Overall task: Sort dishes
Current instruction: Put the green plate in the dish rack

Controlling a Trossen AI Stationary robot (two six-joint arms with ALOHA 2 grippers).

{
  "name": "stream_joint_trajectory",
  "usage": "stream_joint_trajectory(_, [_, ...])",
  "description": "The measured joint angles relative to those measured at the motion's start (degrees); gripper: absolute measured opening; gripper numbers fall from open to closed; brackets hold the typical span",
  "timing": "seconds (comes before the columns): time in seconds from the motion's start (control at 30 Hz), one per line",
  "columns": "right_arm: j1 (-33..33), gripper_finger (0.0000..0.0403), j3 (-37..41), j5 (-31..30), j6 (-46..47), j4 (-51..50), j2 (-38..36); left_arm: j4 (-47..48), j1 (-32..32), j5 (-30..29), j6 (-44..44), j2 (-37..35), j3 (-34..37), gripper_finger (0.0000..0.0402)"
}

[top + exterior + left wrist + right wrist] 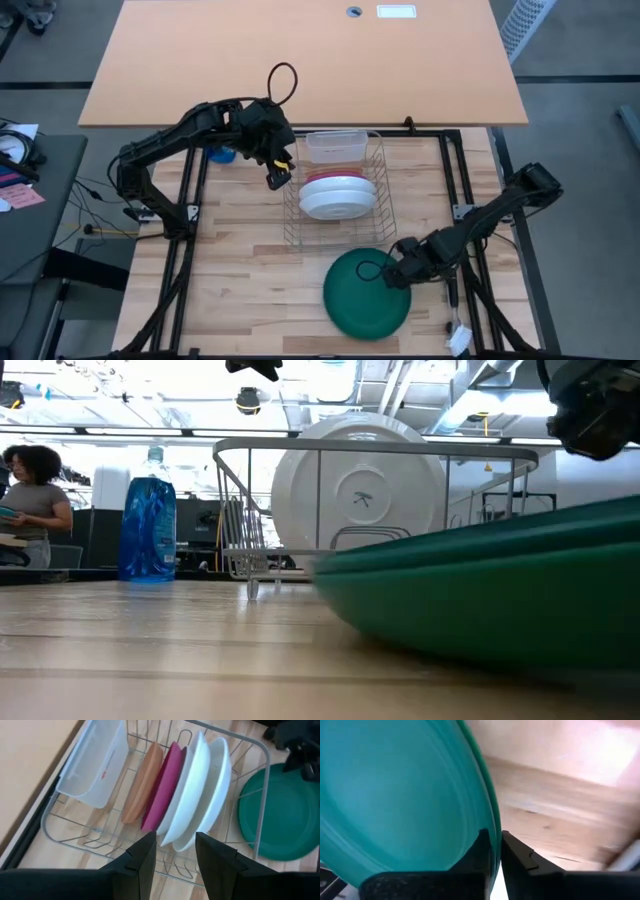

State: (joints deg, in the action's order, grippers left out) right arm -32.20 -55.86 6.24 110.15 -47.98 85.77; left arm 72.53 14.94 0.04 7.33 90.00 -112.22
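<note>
We saw the right gripper [402,276] pinching the dark green plate [365,293] at its 3 o'clock rim, the dish rack [372,215] toward 12; the left gripper [281,176] hovered open.

Right claw [400,274] on green plate [362,297]

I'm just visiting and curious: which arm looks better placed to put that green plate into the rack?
The right one, probably. Its claw is already shut on the rim of the green plate. The left claw hangs open and empty at the wire rack.
</note>
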Motion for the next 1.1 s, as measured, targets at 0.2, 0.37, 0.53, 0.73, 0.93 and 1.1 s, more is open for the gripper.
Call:
stream_joint_trajectory(0.2, [2.9, 0.0034, 0.1, 0.4, -5.7, -6.4, -3.3, 0.0, -0.4, 0.1, 0.0, 0.0, 0.0, 0.0130])
stream_joint_trajectory(0.37, [5.4, 0.0009, 0.1, 2.3, -12.3, -7.6, -3.7, 0.0, -0.4, 0.1, 0.5, 0.0, 0.0, 0.0130])
stream_joint_trajectory(0.53, [6.6, 0.0006, 0.1, 2.5, -13.8, -7.6, -3.7, 0.0, -0.6, 0.1, 0.9, 0.0, 0.0, 0.0130])
stream_joint_trajectory(0.73, [6.7, 0.0013, 0.1, 2.5, -12.9, -7.9, -3.7, 0.0, -0.8, 0.1, 0.9, 0.0, 0.0, 0.0130])
stream_joint_trajectory(0.93, [6.9, 0.0006, 0.1, 2.6, -14.6, -6.9, -3.8, 0.2, -3.3, 11.9, 2.8, 0.0, 0.0, 0.0130])
stream_joint_trajectory(1.1, [7.4, 0.0006, 0.1, 2.9, -17.1, -6.5, -4.5, 0.6, -11.1, 17.8, 5.1, 0.0, 0.0, 0.0130])
